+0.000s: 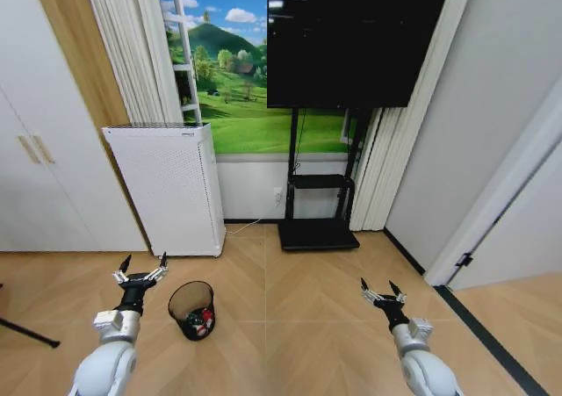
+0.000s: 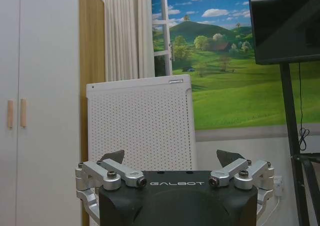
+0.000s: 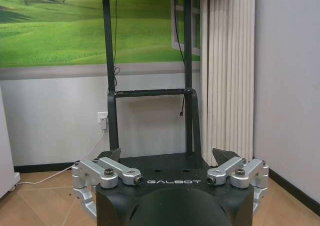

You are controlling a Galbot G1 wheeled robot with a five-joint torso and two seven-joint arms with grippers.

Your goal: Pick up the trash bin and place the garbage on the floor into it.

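The trash bin (image 1: 191,309), a small black wire-mesh basket, stands upright on the wood floor at lower left in the head view. Red and white garbage (image 1: 202,319) lies inside it, seen through the rim and mesh. My left gripper (image 1: 142,264) hovers open just left of the bin and above the floor, holding nothing. In the left wrist view the same gripper (image 2: 175,157) points at the white appliance, fingers spread. My right gripper (image 1: 379,287) is open and empty at lower right, far from the bin. Its wrist view shows it (image 3: 168,155) spread before the TV stand.
A tall white perforated appliance (image 1: 169,188) stands against the wall behind the bin. A black TV (image 1: 351,43) on a stand with a flat base (image 1: 318,234) sits at centre. White cabinets (image 1: 39,150) are at left. A door frame (image 1: 492,212) is at right. Open floor lies between my arms.
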